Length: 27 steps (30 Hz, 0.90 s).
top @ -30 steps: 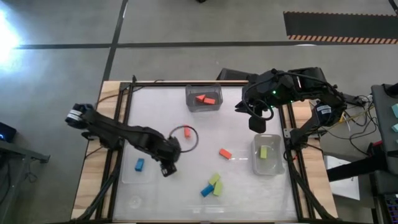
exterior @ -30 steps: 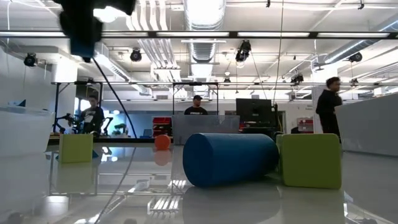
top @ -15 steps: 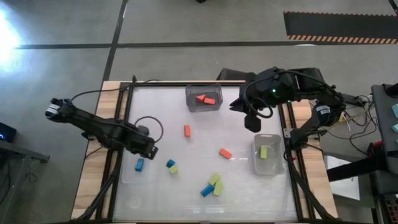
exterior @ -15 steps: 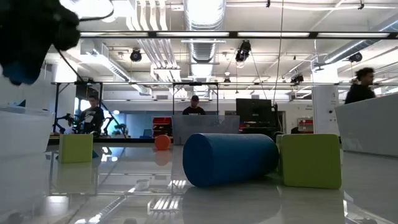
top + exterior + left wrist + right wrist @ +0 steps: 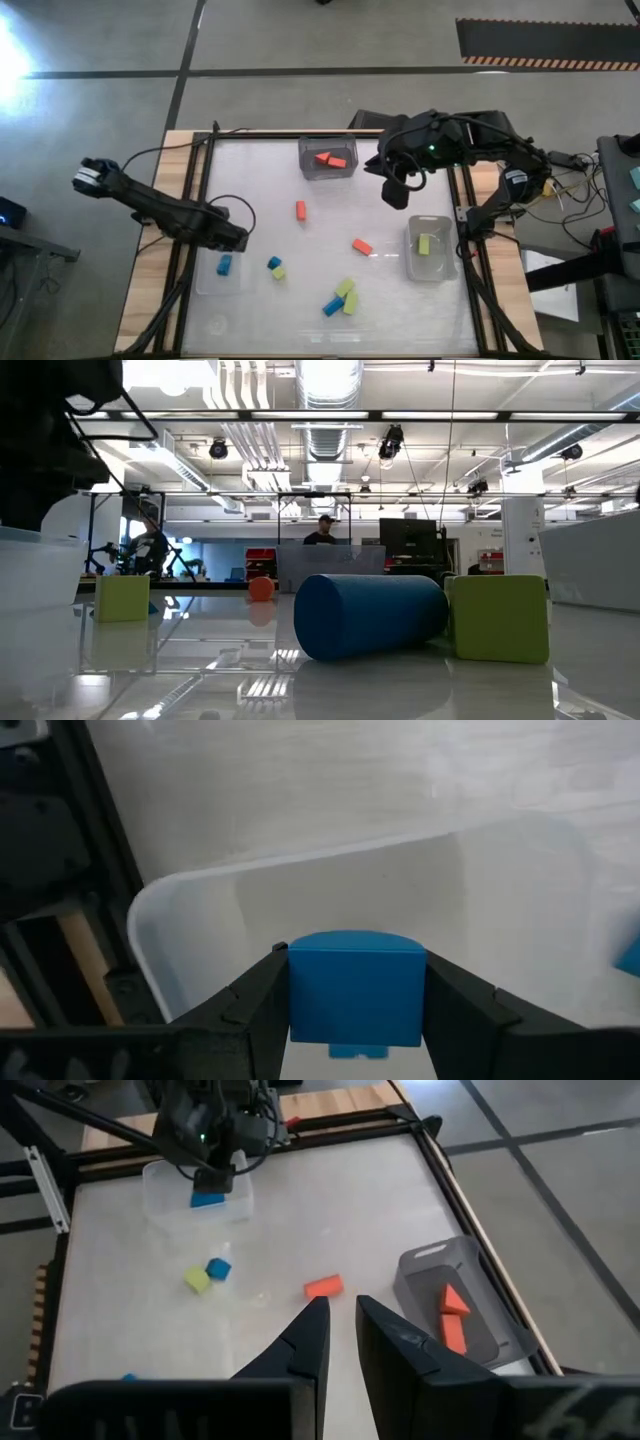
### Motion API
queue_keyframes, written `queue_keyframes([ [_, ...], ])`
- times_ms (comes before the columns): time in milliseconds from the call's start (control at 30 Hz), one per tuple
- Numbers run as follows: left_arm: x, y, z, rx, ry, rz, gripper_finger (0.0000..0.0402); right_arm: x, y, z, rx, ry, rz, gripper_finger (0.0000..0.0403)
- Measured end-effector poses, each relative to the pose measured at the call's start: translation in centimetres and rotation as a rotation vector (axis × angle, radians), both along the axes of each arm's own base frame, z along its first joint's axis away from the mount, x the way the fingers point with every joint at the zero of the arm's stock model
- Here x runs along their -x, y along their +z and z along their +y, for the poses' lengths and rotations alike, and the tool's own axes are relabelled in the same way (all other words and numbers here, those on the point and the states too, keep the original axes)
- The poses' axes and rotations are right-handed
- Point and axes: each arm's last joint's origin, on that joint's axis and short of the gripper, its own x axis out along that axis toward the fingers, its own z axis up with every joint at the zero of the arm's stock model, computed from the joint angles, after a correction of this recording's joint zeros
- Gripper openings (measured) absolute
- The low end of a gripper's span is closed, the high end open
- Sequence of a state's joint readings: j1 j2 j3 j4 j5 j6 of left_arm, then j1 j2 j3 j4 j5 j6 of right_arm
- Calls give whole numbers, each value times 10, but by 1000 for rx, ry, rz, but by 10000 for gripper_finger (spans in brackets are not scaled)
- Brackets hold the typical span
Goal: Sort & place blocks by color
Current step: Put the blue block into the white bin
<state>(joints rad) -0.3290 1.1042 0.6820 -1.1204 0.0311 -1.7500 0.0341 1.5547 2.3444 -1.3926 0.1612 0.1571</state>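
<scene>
So the left tool [image 5: 355,1020] has a blue block [image 5: 355,985] pinched between its dark fingers, sitting right over the clear plastic bin [image 5: 180,930] at the desk's left edge, so the drop is straight down. The right tool [image 5: 396,190], closed and empty, hangs near the far bin.

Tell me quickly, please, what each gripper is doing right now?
Left gripper: closed on a blue block, over the clear bin at the table's left.
Right gripper: shut, empty, above the table's right side.
</scene>
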Motion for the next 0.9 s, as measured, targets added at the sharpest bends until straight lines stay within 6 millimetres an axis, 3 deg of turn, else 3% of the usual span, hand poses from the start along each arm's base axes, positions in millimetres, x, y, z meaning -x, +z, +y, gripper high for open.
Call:
queue_keyframes([
  [367,-7,-23,-3,-14,-2,94,165,-4,-3,0,1,-2,12,43],
  [900,-14,-36,-5,-39,-6,170,165,-4,-3,0,3,0,16,43],
])
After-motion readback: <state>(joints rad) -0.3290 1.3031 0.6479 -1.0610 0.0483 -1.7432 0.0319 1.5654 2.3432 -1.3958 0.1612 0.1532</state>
